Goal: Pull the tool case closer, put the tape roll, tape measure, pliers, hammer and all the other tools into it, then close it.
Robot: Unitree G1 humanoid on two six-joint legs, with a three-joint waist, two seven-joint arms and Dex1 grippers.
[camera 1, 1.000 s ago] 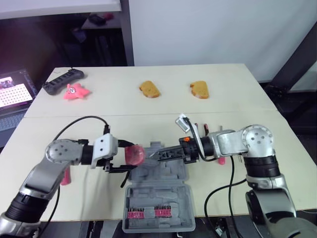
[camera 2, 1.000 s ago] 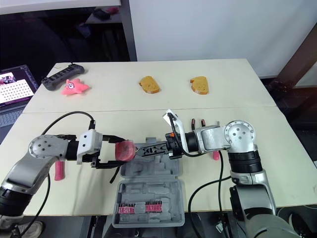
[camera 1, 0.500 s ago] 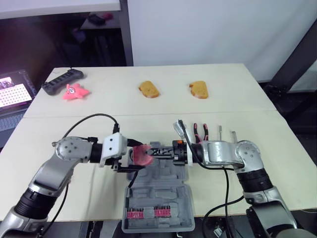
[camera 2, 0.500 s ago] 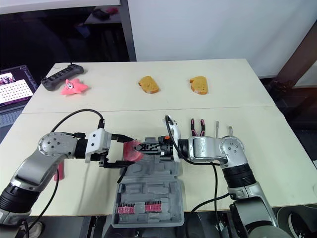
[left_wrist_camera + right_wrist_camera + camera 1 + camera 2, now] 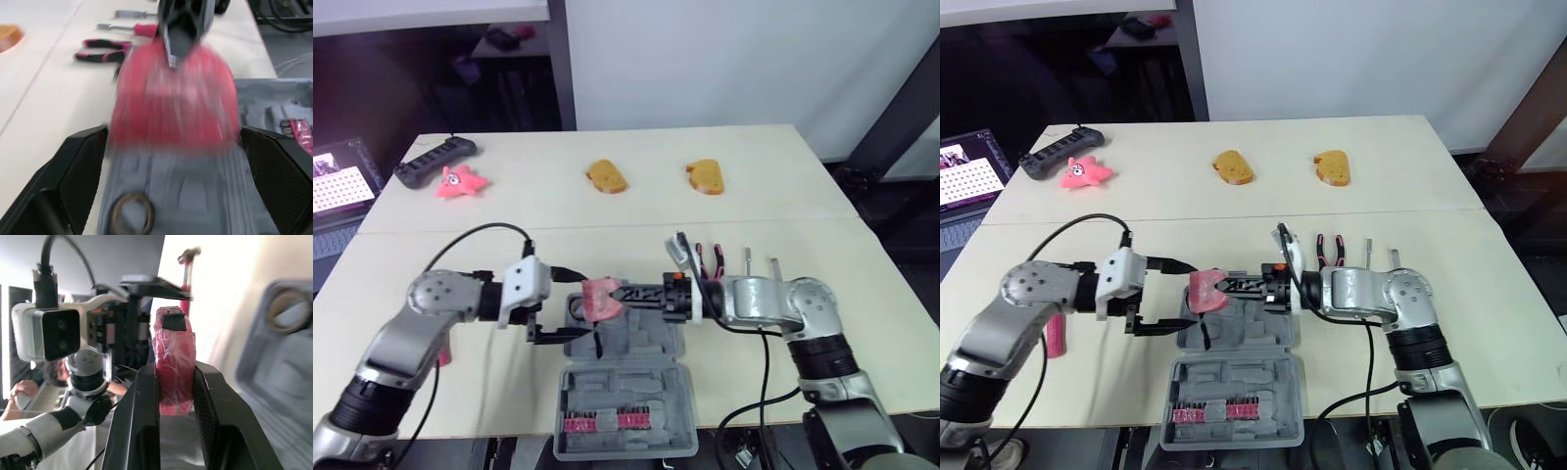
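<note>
Pale tabletop (image 5: 509,220) carries the whole scene; the right gripper (image 5: 1234,290) has its fingers (image 5: 142,406) clenched on the pink tape measure (image 5: 600,299), held above the far left part of the open grey tool case (image 5: 626,392); the left gripper (image 5: 579,308) faces it from the left, its fingers (image 5: 83,156) spread wide on either side of the tape measure, apart from it; pliers (image 5: 710,257) and two screwdrivers (image 5: 749,258) lie just right of the case's far edge; the hammer (image 5: 1056,338) lies well to the left; two bread pieces (image 5: 607,176), a pink star toy (image 5: 460,181) and a black controller (image 5: 435,162) sit far back.
</note>
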